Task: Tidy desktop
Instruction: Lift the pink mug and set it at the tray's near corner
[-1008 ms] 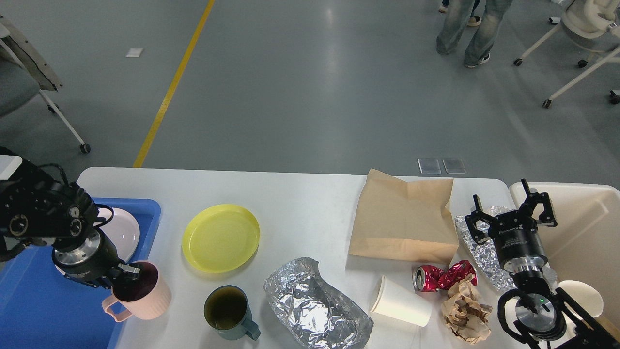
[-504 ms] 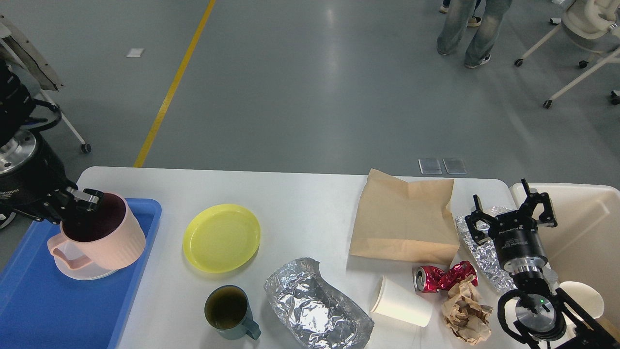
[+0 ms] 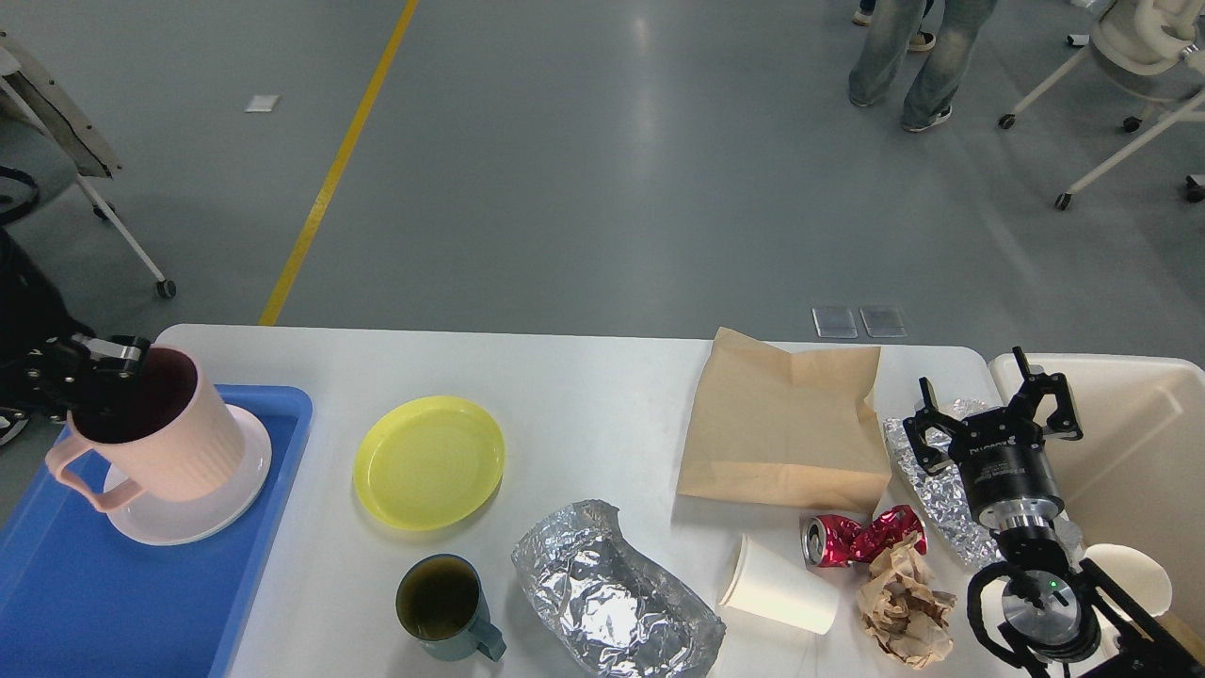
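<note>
Filling most of the lower frame is the desktop (image 3: 584, 395), a white top with rounded corners that has a blue tray (image 3: 56, 584) at its left end and a cream bin (image 3: 1130, 443) hanging off the right. Next down in size is a flat brown paper bag (image 3: 786, 428) toward the right, then a crumpled foil tray (image 3: 612, 593) near the front edge, and a yellow plate (image 3: 429, 461) left of centre. Over the blue tray a pink mug (image 3: 151, 433) hangs tilted above a white saucer (image 3: 202, 494), with the left gripper (image 3: 89, 367) pinching the mug's rim, one finger inside the cup. The right gripper (image 3: 993, 414) hovers over some loose foil (image 3: 932, 480) with its fingers spread wide, holding nothing. Smaller stuff: a tipped white paper cup (image 3: 779, 584), a teal mug (image 3: 447, 607), a brown paper wad (image 3: 902, 603) and a crushed red can (image 3: 861, 537) just beside it.
</note>
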